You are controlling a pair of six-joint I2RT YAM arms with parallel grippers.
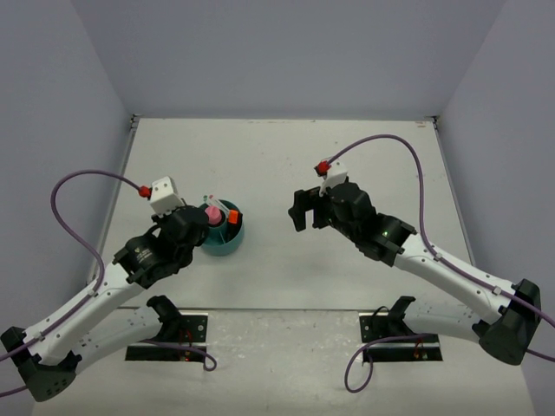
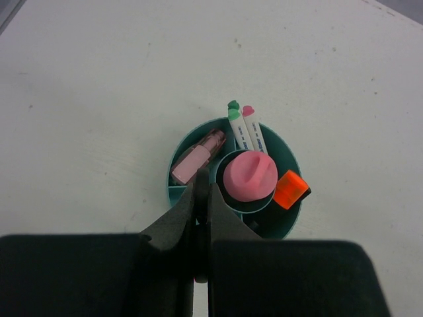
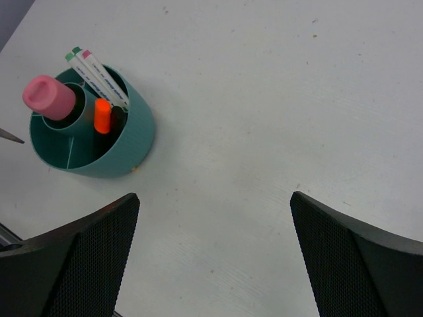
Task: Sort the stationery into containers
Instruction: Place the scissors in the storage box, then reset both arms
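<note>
The round teal organizer (image 1: 227, 243) (image 2: 177, 150) (image 3: 125, 145) stands left of the table's middle. A thick pink-capped tube (image 2: 249, 175) (image 3: 47, 96) stands in its centre cup. An orange-capped highlighter (image 2: 291, 188) (image 3: 101, 115), three thin white pens (image 2: 244, 129) (image 3: 99, 72) and a small pink item (image 2: 197, 155) fill the outer compartments. My left gripper (image 2: 202, 181) (image 1: 198, 227) hangs at the organizer's left side, shut on a thin dark item whose tip points into the organizer. I cannot tell what that item is. My right gripper (image 3: 215, 198) (image 1: 299, 212) is open and holds nothing, apart to the organizer's right.
A thin grey pointed tip (image 3: 10, 135) pokes in at the left edge of the right wrist view, beside the organizer. Grey walls close the white table (image 1: 286, 165) at the back and on both sides. Black mounting plates (image 1: 169, 334) sit at the near edge.
</note>
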